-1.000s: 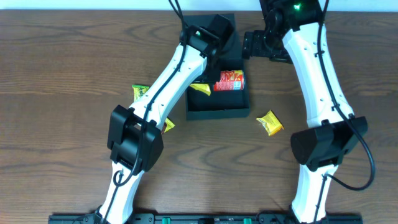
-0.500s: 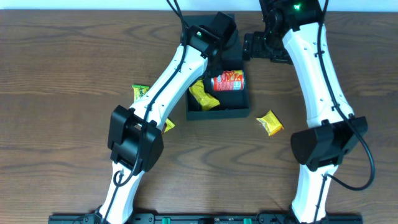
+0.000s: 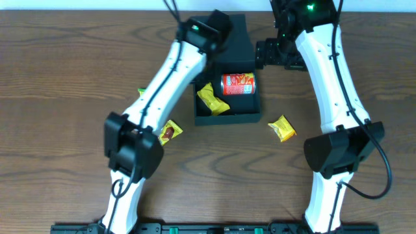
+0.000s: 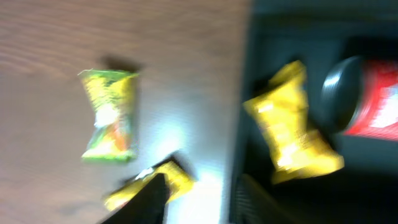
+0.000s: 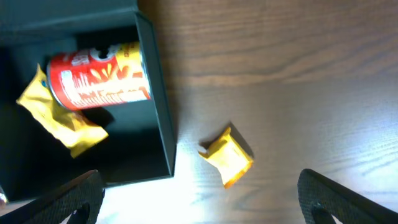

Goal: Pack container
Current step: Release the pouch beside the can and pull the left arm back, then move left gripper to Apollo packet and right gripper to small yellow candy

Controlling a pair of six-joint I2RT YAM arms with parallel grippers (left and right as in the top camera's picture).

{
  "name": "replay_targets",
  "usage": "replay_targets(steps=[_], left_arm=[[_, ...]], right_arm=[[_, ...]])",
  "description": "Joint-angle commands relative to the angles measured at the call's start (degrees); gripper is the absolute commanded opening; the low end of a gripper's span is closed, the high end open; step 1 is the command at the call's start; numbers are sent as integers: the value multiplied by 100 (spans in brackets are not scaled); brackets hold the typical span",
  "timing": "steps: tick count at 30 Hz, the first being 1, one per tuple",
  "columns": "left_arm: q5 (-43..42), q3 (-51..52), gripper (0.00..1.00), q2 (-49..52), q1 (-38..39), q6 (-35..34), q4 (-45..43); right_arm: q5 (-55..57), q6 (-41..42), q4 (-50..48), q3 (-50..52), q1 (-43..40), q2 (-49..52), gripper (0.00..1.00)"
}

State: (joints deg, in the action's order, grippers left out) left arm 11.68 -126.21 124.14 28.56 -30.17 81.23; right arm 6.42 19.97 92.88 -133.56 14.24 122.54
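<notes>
Packing looks partway done: the container (image 3: 227, 117), just ahead of both claws, holds a red can (image 3: 238, 84) and one yellow packet (image 3: 212, 99). The left claw (image 4: 199, 200) and right claw (image 5: 199, 196) hang released, empty. Out on the desk (image 3: 65, 65) lie a loose packet (image 3: 282, 128), a second packet (image 3: 170, 130) and a green packet (image 4: 109, 115), this last plain in the left wrist view but half-hidden overhead.

The container (image 3: 227, 117) is dark teal, the can (image 3: 238, 84) red with yellow print, the table (image 3: 65, 78) brown wood-grain
</notes>
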Motion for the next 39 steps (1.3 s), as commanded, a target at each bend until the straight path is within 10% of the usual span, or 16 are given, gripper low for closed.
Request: replay_targets(steps=[1,9,19,27,35,39], left_arm=[[667,-216,34,-850,-286,-164,334],[1075,-157,83,-1554,-415,247,1034],[-240,339,95,-1792,-415,1862,1558],[675,2830,95,-3574,-844,1211,1530],[-828,5976,95,-4924,-1438,448,-1172],[-874,6513,95,-4765,-1438,70,-2129]], right_arm=[[59,-118,74,-101,-175,-387,99],[72,-826,435,42,-726,-1274,99],[815,-363,376,2127,-483,-2428,99],[101,-227,-1189,5235,-382,-4002,99],[-114,1021,-2804,6612,-376,-3853,99],[-356,-1156,-3659,7119,-289,-3578,99]])
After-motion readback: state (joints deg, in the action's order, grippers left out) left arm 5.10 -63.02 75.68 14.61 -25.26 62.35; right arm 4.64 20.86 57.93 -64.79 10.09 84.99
